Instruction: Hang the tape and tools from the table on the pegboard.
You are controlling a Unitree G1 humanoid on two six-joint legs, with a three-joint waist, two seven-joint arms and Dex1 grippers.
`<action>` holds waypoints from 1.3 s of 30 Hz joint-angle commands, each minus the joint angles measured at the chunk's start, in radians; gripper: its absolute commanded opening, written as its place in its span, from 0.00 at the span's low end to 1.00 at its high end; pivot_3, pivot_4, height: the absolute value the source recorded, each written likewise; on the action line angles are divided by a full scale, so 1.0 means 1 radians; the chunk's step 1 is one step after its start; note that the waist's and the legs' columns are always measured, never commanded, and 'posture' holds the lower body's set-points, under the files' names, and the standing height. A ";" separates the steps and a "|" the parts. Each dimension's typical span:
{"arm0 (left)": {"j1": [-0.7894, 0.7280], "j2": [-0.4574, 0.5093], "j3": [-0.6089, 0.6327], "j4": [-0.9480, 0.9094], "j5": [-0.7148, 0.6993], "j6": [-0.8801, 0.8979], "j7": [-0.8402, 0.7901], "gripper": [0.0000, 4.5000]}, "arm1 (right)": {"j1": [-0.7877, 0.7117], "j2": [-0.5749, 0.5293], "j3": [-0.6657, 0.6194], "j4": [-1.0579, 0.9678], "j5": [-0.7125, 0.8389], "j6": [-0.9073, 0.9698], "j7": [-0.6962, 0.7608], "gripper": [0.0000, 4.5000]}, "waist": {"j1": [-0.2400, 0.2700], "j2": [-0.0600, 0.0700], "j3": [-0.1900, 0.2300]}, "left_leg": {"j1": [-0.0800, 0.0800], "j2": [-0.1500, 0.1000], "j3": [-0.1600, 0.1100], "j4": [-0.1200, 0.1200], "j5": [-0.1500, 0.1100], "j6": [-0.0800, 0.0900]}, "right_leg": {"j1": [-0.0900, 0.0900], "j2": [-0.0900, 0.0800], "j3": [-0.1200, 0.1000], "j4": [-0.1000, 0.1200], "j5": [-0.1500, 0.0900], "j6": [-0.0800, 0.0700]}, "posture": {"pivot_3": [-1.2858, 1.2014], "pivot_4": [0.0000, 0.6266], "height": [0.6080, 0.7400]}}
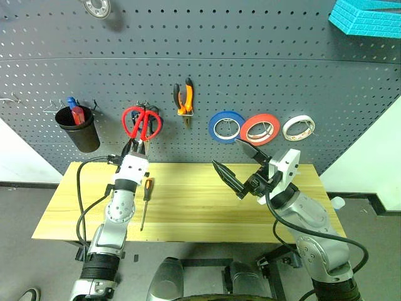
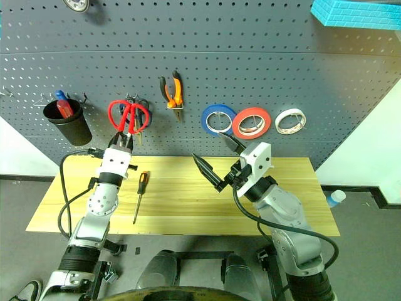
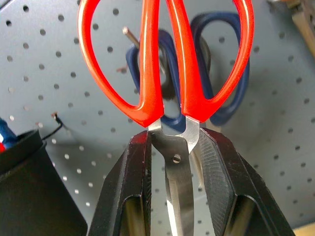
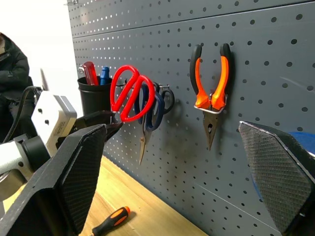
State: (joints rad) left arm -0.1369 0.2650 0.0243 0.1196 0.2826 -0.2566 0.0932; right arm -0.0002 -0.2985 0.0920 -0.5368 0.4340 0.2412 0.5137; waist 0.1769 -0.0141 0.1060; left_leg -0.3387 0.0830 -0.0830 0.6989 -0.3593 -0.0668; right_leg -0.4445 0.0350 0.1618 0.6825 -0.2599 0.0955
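Observation:
My left gripper (image 1: 135,148) is shut on the blades of the red-handled scissors (image 1: 141,123). It holds them upright against the pegboard (image 1: 250,63), with the red loops (image 3: 162,59) in front of a wire hook (image 3: 130,35). The orange-and-black pliers (image 1: 183,97) hang on the board, and the red tape (image 1: 260,129) hangs further right. On the wooden table (image 1: 200,216), just right of my left arm, lies the small screwdriver (image 1: 146,195). My right gripper (image 1: 227,152) hovers open above the table's middle, holding nothing.
Blue-handled scissors (image 3: 221,98) hang behind the red ones. A blue roll (image 1: 226,126) and a white roll (image 1: 298,128) flank the red tape. A black cup (image 1: 79,128) with pens hangs at the left. A person in dark clothes (image 4: 12,69) is beyond the table's left end.

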 commanded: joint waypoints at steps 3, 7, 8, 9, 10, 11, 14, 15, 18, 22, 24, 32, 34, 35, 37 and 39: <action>-0.033 0.014 0.021 0.029 -0.019 -0.022 0.005 0.23 | -0.004 -0.002 0.001 -0.050 -0.003 -0.006 -0.007 1.00 | 0.000 0.000 0.000 | 0.000 0.000 0.000 0.000 0.000 0.000 | 0.000 0.000 0.000 0.000 0.000 0.000 | 0.64 0.07 0.52; -0.076 0.011 0.012 0.105 -0.027 -0.036 0.007 0.23 | -0.006 -0.004 0.003 -0.052 -0.002 -0.003 -0.009 1.00 | 0.001 0.000 0.000 | 0.000 0.000 0.000 0.000 0.000 0.000 | 0.000 0.000 0.000 0.000 0.000 0.000 | 0.64 0.08 0.52; -0.089 0.011 0.010 0.123 -0.027 -0.041 0.006 0.23 | -0.005 -0.004 0.003 -0.052 -0.002 -0.003 -0.009 1.00 | 0.001 0.000 0.000 | 0.000 0.000 0.000 0.000 0.000 0.000 | 0.000 0.000 0.000 0.000 0.000 0.000 | 0.64 0.07 0.52; -0.103 0.014 0.008 0.147 -0.027 -0.052 0.005 0.23 | -0.004 -0.005 0.003 -0.054 -0.001 -0.002 -0.009 1.00 | 0.001 0.000 0.000 | 0.000 0.000 0.000 0.000 0.000 0.000 | 0.000 0.000 0.000 0.000 0.000 0.000 | 0.64 0.07 0.52; -0.115 0.016 0.007 0.169 -0.027 -0.061 0.005 0.23 | -0.003 -0.005 0.002 -0.056 -0.001 -0.001 -0.010 1.00 | 0.001 0.000 0.000 | 0.000 0.000 0.000 0.000 0.000 0.000 | 0.000 0.000 0.000 0.000 0.000 0.000 | 0.63 0.07 0.52; -0.127 0.017 0.007 0.193 -0.028 -0.069 0.006 0.23 | -0.003 -0.006 0.001 -0.058 0.000 -0.001 -0.010 1.00 | 0.000 0.000 0.000 | 0.000 0.000 0.000 0.000 0.000 0.000 | 0.000 0.000 0.000 0.000 0.000 0.000 | 0.63 0.07 0.52; -0.167 0.020 0.001 0.277 -0.025 -0.103 0.011 0.23 | -0.001 -0.005 0.001 -0.064 -0.002 -0.003 -0.014 1.00 | -0.001 0.000 0.000 | 0.000 0.000 0.000 0.000 0.000 0.000 | 0.000 0.000 0.000 0.000 0.000 0.000 | 0.63 0.07 0.52; -0.179 0.020 -0.001 0.303 -0.025 -0.110 0.012 0.23 | 0.000 -0.005 0.001 -0.065 -0.002 -0.003 -0.015 1.00 | -0.001 0.000 0.000 | 0.000 0.000 0.000 0.000 0.000 0.000 | 0.000 0.000 0.000 0.000 0.000 0.000 | 0.63 0.07 0.52; -0.221 0.019 -0.009 0.376 -0.021 -0.137 0.017 0.23 | 0.001 -0.006 -0.001 -0.068 0.000 -0.003 -0.017 1.00 | -0.001 0.000 0.000 | 0.000 0.000 0.000 0.000 0.000 0.000 | 0.000 0.000 0.000 0.000 0.000 0.000 | 0.63 0.07 0.52; -0.266 0.019 -0.019 0.458 -0.017 -0.173 0.021 0.23 | 0.003 -0.007 -0.001 -0.074 -0.001 -0.001 -0.022 1.00 | 0.001 -0.001 0.000 | 0.000 0.000 0.000 0.000 0.000 0.000 | 0.000 0.000 0.000 0.000 0.000 -0.001 | 0.63 0.06 0.52; -0.287 0.019 -0.022 0.498 -0.014 -0.188 0.027 0.23 | 0.003 -0.008 -0.002 -0.076 -0.001 0.001 -0.023 1.00 | 0.001 -0.001 0.000 | 0.000 0.000 0.000 0.000 0.000 0.000 | 0.000 0.000 0.000 -0.001 0.000 -0.001 | 0.63 0.06 0.52; -0.315 0.024 -0.030 0.588 0.001 -0.231 0.059 0.23 | 0.000 -0.008 0.002 -0.073 -0.005 0.005 -0.028 1.00 | 0.000 -0.001 0.000 | 0.000 0.000 0.000 0.000 0.000 0.000 | 0.000 0.000 0.000 -0.001 0.000 -0.001 | 0.63 0.07 0.52; -0.308 0.026 -0.031 0.589 -0.001 -0.235 0.058 0.23 | 0.000 -0.008 0.003 -0.072 -0.006 0.006 -0.028 1.00 | 0.000 -0.001 0.000 | 0.000 0.000 0.000 0.000 0.000 0.000 | 0.000 0.000 0.000 -0.001 0.000 -0.001 | 0.63 0.07 0.52; -0.302 0.027 -0.032 0.584 -0.002 -0.235 0.056 0.23 | 0.000 -0.008 0.003 -0.072 -0.007 0.006 -0.028 1.00 | 0.000 0.000 0.000 | 0.000 0.000 0.000 0.000 0.000 0.000 | 0.000 0.000 0.000 -0.001 0.000 -0.001 | 0.63 0.07 0.52; -0.284 0.026 -0.032 0.566 -0.010 -0.223 0.042 0.23 | 0.000 -0.008 0.002 -0.071 -0.008 0.005 -0.028 1.00 | 0.000 0.000 0.000 | 0.000 0.000 0.000 0.000 0.000 0.000 | 0.000 0.000 0.000 -0.001 0.000 0.000 | 0.63 0.07 0.52; -0.267 0.023 -0.032 0.547 -0.023 -0.208 0.021 0.46 | 0.000 -0.007 0.001 -0.070 -0.008 0.004 -0.027 1.00 | 0.000 0.000 0.000 | 0.000 0.000 0.000 0.000 0.000 0.000 | 0.000 0.000 0.000 -0.001 0.000 0.000 | 0.63 0.07 0.52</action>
State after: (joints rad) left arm -0.4168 0.2837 -0.0029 0.6997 0.2716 -0.4669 0.1310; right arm 0.0064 -0.3041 0.0937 -0.5666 0.4246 0.2528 0.4877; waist 0.1764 -0.0144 0.1056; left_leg -0.3388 0.0829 -0.0829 0.6985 -0.3593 -0.0669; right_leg -0.4445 0.0352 0.1618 0.6820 -0.2596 0.0951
